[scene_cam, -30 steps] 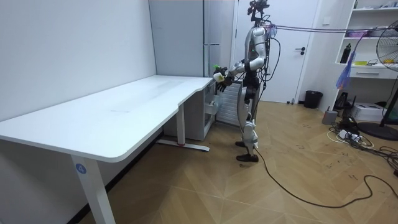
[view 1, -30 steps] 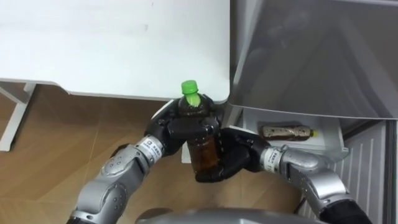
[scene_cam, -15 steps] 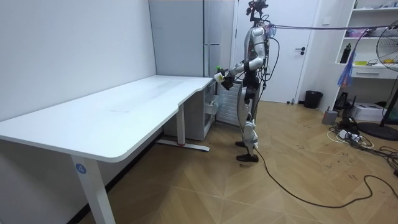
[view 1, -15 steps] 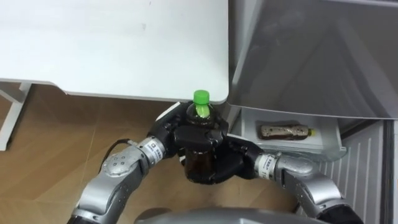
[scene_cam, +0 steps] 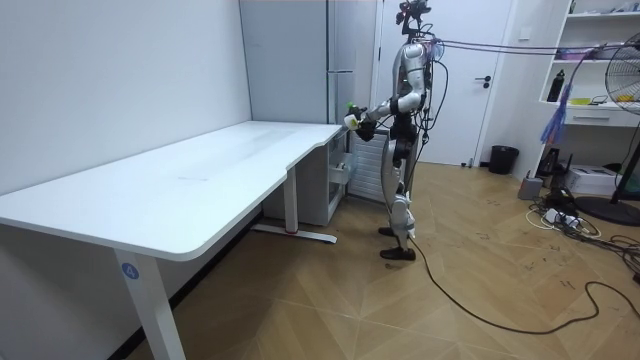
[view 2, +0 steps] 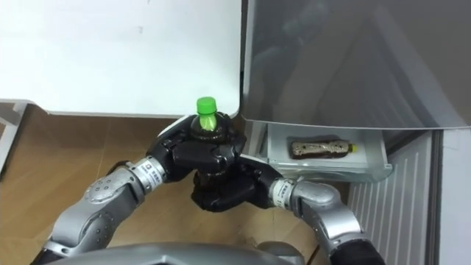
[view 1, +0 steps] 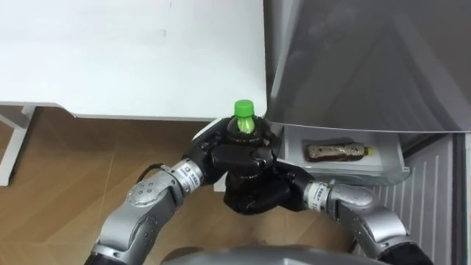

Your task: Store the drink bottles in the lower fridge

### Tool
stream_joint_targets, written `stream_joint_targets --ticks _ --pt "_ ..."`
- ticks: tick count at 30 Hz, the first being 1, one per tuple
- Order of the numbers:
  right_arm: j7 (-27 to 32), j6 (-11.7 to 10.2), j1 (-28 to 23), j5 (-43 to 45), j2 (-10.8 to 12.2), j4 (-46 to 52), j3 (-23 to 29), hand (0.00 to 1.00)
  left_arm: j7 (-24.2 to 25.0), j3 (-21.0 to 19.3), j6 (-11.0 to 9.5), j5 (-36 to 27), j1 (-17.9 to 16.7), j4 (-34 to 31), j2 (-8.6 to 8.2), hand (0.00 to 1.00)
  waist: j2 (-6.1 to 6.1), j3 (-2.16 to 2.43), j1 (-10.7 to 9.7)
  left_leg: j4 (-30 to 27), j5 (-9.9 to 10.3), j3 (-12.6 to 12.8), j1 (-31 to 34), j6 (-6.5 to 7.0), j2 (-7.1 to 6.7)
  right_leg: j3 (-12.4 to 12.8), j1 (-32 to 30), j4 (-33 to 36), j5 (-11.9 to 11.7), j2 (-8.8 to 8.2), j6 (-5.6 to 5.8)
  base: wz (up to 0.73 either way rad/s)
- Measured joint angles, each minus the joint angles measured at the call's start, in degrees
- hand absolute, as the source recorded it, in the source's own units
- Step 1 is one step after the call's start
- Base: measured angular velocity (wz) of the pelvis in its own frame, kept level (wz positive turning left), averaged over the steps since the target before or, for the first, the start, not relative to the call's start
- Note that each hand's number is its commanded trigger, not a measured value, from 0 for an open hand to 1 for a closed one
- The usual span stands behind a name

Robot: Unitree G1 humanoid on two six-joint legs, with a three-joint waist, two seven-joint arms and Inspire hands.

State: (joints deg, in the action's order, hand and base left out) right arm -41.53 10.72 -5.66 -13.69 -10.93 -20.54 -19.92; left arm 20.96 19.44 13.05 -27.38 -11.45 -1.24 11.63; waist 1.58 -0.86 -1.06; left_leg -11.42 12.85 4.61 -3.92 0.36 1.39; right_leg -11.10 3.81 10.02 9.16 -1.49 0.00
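Note:
A brown drink bottle with a green cap (view 1: 243,111) (view 2: 206,105) stands upright in front of me, held in both hands. My left hand (view 1: 237,156) is curled round its upper part, just under the cap. My right hand (view 1: 259,197) wraps round its lower part from below, and together they hide the bottle's body. The hands are just left of the open lower fridge drawer (view 1: 394,174). Another brown bottle (view 1: 337,152) lies on its side in that drawer. In the room view I stand at the fridge by the table's end, both hands (scene_cam: 356,119) raised.
The white table (view 1: 132,59) lies to the left, its corner just above the bottle cap. The grey fridge (view 1: 368,66) rises at the right above the drawer. Wooden floor shows below the hands, and a table leg (view 1: 15,143) at far left.
My right hand's fingers have closed round the bottle's lower part, covering the brown body. The bottle and both hands have drifted slightly right, towards the fridge.

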Motion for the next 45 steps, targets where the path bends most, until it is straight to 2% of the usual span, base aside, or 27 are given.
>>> stream_joint_targets --ticks 6,10,15,31,36,38,43,45 --pt "0.13 0.11 0.01 0.0 -0.14 -0.02 0.07 1.0 0.05 -0.37 -0.13 -1.26 0.0 0.0 -0.07 0.0 0.56 0.06 0.06 0.0 0.0 0.04 -0.02 0.0 0.0 0.07 -0.01 0.0 0.0 0.02 0.0 0.0" --pt "0.15 0.14 -0.06 0.31 -0.16 -0.13 0.21 1.0 0.02 -0.77 -0.94 -1.23 0.01 0.0 -0.1 0.0 0.83 0.08 0.1 -0.02 0.0 0.1 -0.02 0.0 0.0 0.13 -0.01 0.01 0.0 0.01 0.0 0.0" --pt "0.15 0.63 -0.17 0.38 -0.14 -0.82 0.35 1.0 0.02 -1.32 -2.11 -1.23 0.18 0.0 -0.15 0.0 0.81 0.08 0.06 0.06 0.0 0.13 -0.37 0.0 0.03 0.15 0.01 0.07 0.0 0.05 0.0 0.0" --pt "0.15 0.67 -0.22 0.58 -0.12 -1.3 0.68 1.0 -0.03 -1.5 -2.66 -1.2 0.67 -0.23 -0.16 0.0 0.27 0.08 0.06 0.0 0.0 0.23 -0.52 0.0 0.05 0.1 -0.23 0.73 0.01 0.0 0.01 0.0" --pt "0.31 0.66 -0.22 0.55 -0.19 -1.3 1.3 1.0 -0.57 -1.97 -2.66 -1.17 0.94 -2.13 -0.2 0.0 0.02 0.15 0.03 -0.15 -0.01 0.13 -0.26 0.01 0.02 0.12 -0.51 0.81 0.0 -0.05 0.01 0.0" --pt "0.68 0.67 -0.25 0.76 -0.21 -1.3 1.59 1.0 -0.99 -3.46 -2.75 -1.18 0.97 -4.52 -0.78 0.0 -0.1 0.11 0.04 -0.02 -0.01 0.0 -0.45 0.01 0.0 0.14 -0.35 0.74 0.0 -0.04 0.01 0.0" --pt "0.68 0.66 -0.38 0.75 -0.68 -1.29 1.64 1.0 -2.43 -4.53 -5.84 -1.21 1.49 -8.96 -0.87 0.0 -0.44 0.12 0.53 0.16 -0.01 -0.03 -1.2 0.01 0.04 0.26 0.18 0.68 0.01 0.03 0.01 0.0" --pt "0.66 0.65 -0.96 0.77 -0.9 -1.28 2.04 1.0 -2.8 -5.08 -6.19 -1.2 1.86 -10.02 -0.89 0.0 -0.57 0.2 0.9 0.15 -0.01 -0.04 -1.3 0.01 0.04 0.3 0.25 0.7 0.01 0.03 0.01 0.0"
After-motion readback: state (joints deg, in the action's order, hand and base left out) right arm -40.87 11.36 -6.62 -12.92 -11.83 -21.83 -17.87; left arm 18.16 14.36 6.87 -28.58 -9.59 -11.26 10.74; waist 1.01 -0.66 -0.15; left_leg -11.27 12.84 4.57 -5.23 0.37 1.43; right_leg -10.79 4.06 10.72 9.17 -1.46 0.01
